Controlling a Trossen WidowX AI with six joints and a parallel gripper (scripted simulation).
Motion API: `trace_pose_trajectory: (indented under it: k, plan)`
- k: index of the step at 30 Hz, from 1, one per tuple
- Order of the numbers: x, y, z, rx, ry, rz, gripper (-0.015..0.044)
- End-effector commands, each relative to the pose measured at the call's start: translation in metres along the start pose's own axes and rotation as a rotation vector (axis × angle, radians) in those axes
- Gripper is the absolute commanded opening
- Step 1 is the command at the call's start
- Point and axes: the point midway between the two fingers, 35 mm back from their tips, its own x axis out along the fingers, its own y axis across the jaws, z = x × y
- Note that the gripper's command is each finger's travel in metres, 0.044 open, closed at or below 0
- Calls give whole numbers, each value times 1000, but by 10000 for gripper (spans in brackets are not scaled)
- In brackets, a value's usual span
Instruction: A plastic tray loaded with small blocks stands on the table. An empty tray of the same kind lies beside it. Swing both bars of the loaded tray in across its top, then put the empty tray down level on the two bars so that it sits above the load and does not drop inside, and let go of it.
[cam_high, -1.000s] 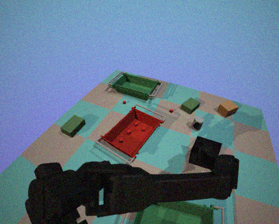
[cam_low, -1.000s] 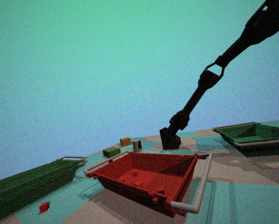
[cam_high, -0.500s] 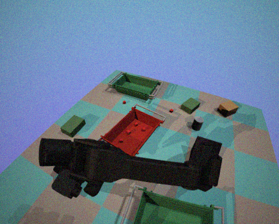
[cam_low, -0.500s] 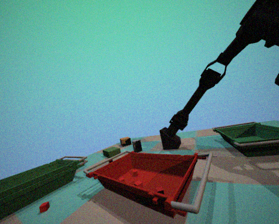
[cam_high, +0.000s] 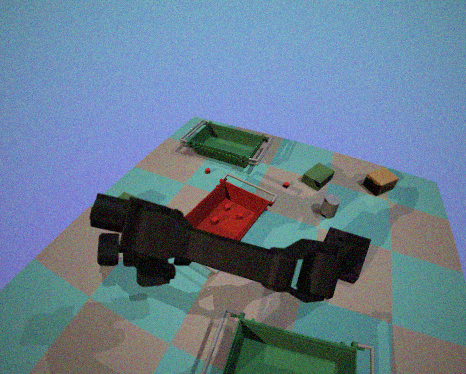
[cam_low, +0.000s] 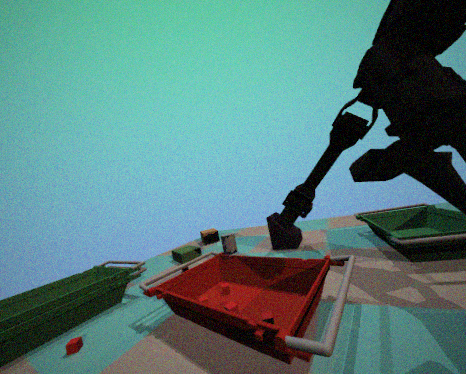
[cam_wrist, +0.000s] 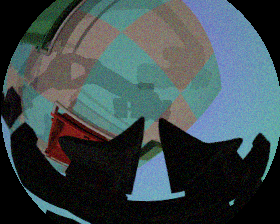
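The red tray (cam_high: 232, 231) (cam_low: 270, 272) (cam_wrist: 75, 136) stands on the table with several small red blocks inside. One wire bar (cam_high: 250, 185) (cam_low: 177, 269) is out past its far end. The other bar (cam_low: 341, 300) is out past the opposite end, hidden by the arm in the top view. An empty green tray (cam_high: 220, 152) (cam_low: 60, 310) stands at the far side. Another green tray (cam_high: 300, 345) (cam_low: 425, 235) stands at the near side, looking empty where visible. My gripper (cam_wrist: 151, 121) is open by a narrow gap, holds nothing and is raised above the table.
A green block (cam_high: 318, 176) (cam_low: 186, 253), an orange block (cam_high: 381, 181) (cam_low: 209, 236) and a grey cylinder (cam_high: 329, 206) (cam_low: 229, 243) stand near the arm's base side. Another green block (cam_high: 125, 195) (cam_wrist: 150, 149) is partly hidden. Loose red blocks (cam_high: 207, 171) (cam_high: 286, 185) lie between the red and far green trays.
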Motion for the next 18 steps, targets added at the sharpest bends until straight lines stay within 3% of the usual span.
trace_pose_trajectory:
  k: [1,10,18]
  plan:
    - [19,57,-43,-364,-89,175,85]
    - [24,104,-71,-725,-259,251,85]
    - [24,106,-72,-735,-265,252,85]
